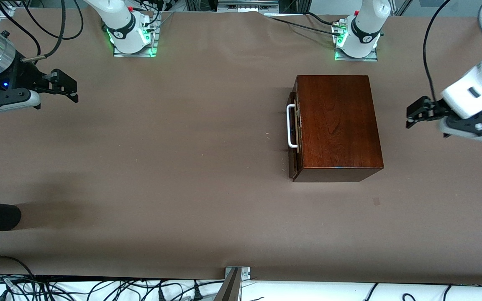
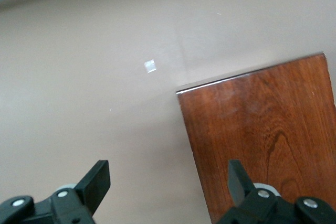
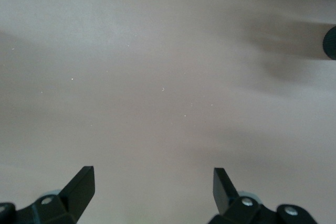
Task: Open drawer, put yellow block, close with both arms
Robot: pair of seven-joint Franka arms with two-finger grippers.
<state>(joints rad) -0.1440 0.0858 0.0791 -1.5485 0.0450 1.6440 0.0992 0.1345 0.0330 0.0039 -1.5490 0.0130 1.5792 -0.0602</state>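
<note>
Looked over a broad brown counter [image 1: 182, 175] carrying a dark wooden box [image 1: 337, 121] toward the left arm's end. Found the drawer [image 1: 296, 164] shut, or very nearly so, inside that box, front turned toward the right arm's end, with a white handle [image 1: 289, 125] across it. Searched all three views for the yellow block and spotted none, so could not say where it lay.

Placed the left end effector [image 1: 412, 115] in the air just beside the box, over the counter at the left arm's end, released and grasping nothing, with a corner of the lid under it in the left wrist view. Placed the right end effector [image 1: 73, 90] over bare counter at the right arm's end, well apart from the box, likewise spread wide and empty.

Judged the opening not yet begun. Recommended squaring the right fingers across the middle of the handle's bar, clenching fully before any pull, and drawing straight along the slide. Suggested resting the left end effector against the box to keep the light case from sliding or twisting. Advised pulling out only enough for the block.
</note>
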